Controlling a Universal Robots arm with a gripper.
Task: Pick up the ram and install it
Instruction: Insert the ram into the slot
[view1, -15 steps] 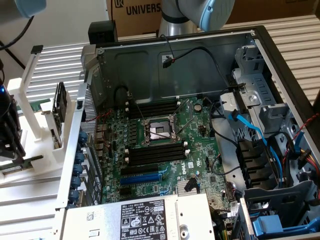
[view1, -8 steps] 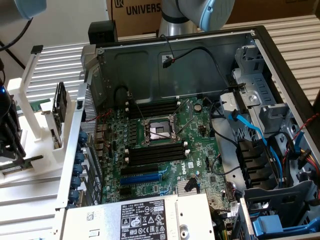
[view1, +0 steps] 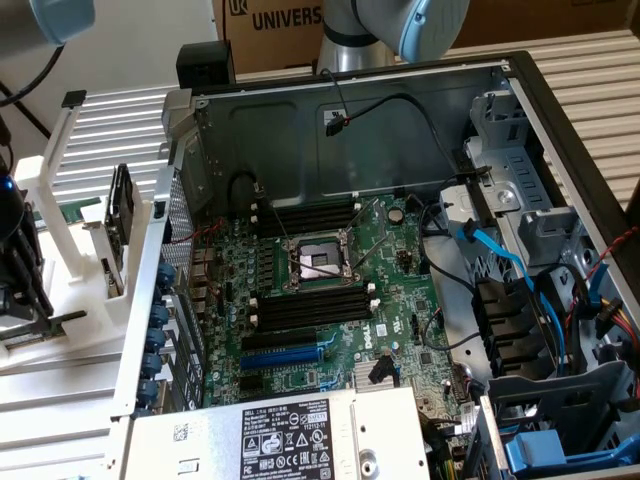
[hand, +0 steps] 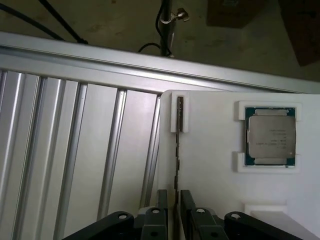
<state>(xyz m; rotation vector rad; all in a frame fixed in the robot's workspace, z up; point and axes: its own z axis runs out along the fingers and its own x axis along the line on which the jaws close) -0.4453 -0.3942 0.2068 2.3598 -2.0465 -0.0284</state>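
The ram (hand: 176, 150) stands on its long edge in a slot of a white holder (hand: 215, 170), and I look down on its thin top edge. One end sits in a small white bracket (hand: 180, 114). My gripper (hand: 174, 200) is right over the stick, open, with one dark finger (hand: 162, 202) on each side of the edge and a little gap showing. In the exterior view the open computer case holds a green motherboard (view1: 400, 250) with long black memory slots (view1: 305, 215) above and below (view1: 312, 308) the processor socket (view1: 318, 262).
A square silver processor chip (hand: 270, 136) lies in a recess of the same white holder. The holder rests on a ribbed aluminium table (hand: 75, 160). In the exterior view the case's metal side wall (view1: 150, 300) stands between the white fixture (view1: 70, 280) and the motherboard; cables (view1: 500, 260) crowd the case's right.
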